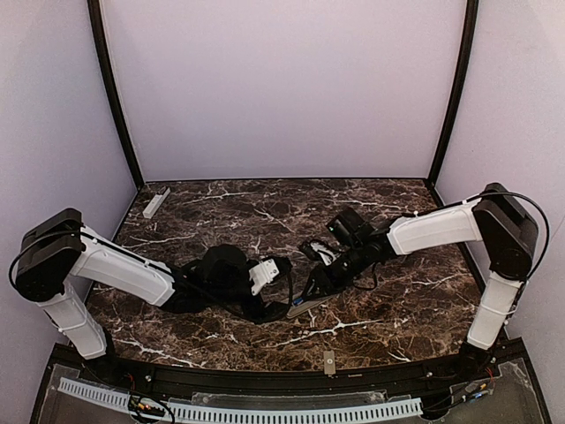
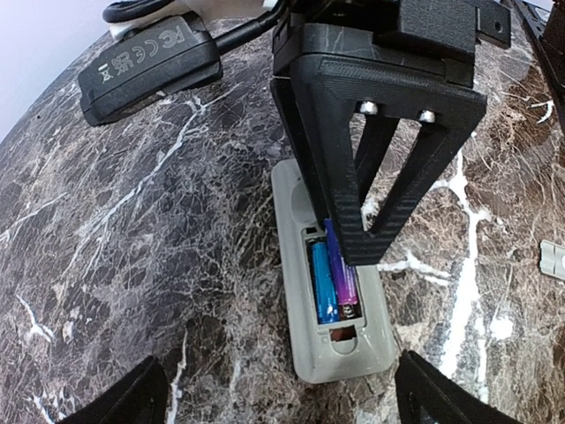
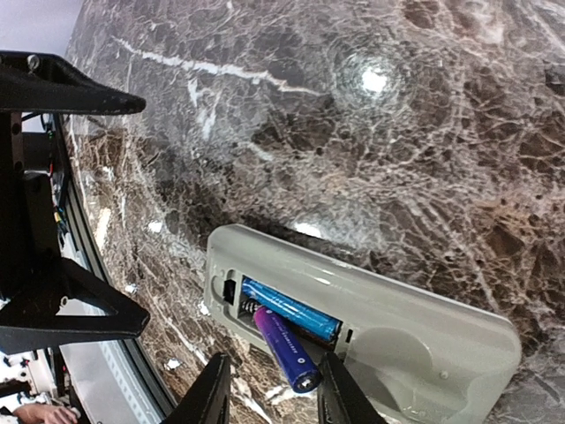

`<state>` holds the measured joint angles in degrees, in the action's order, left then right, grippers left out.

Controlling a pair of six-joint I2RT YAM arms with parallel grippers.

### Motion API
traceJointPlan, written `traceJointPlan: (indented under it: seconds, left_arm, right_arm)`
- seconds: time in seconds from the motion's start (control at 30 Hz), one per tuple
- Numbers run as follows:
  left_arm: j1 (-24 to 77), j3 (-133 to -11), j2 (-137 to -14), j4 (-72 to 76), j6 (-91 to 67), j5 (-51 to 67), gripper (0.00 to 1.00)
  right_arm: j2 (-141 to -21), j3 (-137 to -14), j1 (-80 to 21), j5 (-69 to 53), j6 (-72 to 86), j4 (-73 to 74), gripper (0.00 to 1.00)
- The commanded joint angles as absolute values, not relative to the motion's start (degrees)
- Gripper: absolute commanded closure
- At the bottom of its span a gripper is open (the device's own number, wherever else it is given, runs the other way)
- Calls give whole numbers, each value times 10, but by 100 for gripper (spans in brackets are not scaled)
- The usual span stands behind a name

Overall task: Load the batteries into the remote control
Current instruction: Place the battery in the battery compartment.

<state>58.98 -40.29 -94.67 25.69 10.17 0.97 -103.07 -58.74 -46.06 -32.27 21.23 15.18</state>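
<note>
Because the second battery (image 3: 282, 346) sits tilted in the remote control (image 3: 424, 327), lower centre on the tabletop (image 3: 353, 132), we fear it could spring out once the narrowly parted right end effector (image 3: 274, 375) withdraws; the left end effector (image 2: 282, 371) gapes wide.

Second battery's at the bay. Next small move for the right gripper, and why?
Probably press the purple battery down with the right gripper: it lies slanted beside the seated blue battery, one end seemingly riding above the remote control's bay.
</note>
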Motion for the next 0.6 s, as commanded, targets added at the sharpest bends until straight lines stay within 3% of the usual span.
traceJointPlan:
  seconds: [0.0, 0.57]
  left_arm:
    - [589, -396, -949, 269, 111, 7, 10]
    - [602, -383, -995, 330, 156, 35, 14]
  right_arm:
    - [-1017, -613, -466, -284, 197, 186, 65]
    - [-998, -631, -501, -164, 180, 236, 67]
